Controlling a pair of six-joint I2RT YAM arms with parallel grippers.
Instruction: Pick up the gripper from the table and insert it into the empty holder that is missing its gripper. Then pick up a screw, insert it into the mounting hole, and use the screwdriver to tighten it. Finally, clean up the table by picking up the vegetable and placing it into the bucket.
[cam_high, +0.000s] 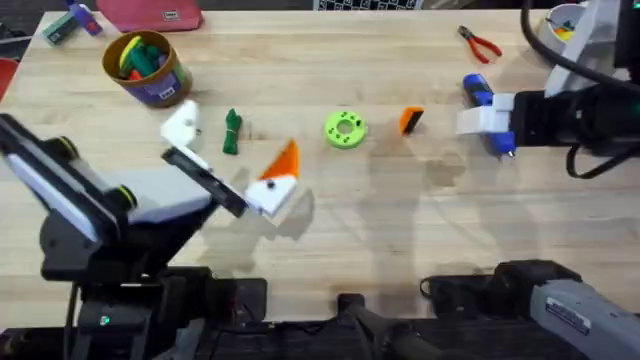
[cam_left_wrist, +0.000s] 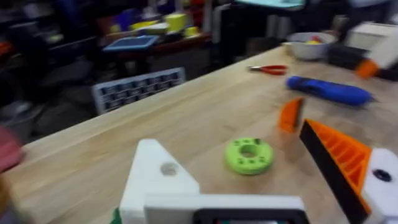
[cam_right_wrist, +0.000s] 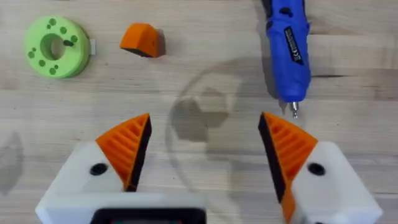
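1. The gripper (cam_high: 411, 120), a small orange wedge with a black face, lies loose on the table (cam_high: 400, 230), between the lime-green disc (cam_high: 345, 129) and the screwdriver (cam_high: 489, 112), well apart from both claws.
2. The right claw (cam_right_wrist: 205, 146) hangs just above the table with its two orange fingers spread wide and nothing between them; the gripper sits ahead of it and off toward the disc's side, and the screwdriver's silver tip points close to one orange finger.
3. The left claw (cam_high: 235, 165) is also spread open and empty. One side carries an orange finger (cam_high: 285, 160); the other is the bare white holder (cam_left_wrist: 155, 180), with its mounting hole (cam_left_wrist: 169, 168) showing as a small round opening.
4. The vegetable (cam_high: 232, 132) lies just beside the holder in the overhead view, and the bucket (cam_high: 147, 68) stands upright near the far left corner, with colourful toys at its mouth.
5. In the left wrist view the vegetable is a mere green sliver at the picture's edge, and the claw's finger is cut off there.
6. The table is pale wood; red-handled pliers (cam_high: 480, 44) lie at its far right, and cluttered shelving stands in the room behind.
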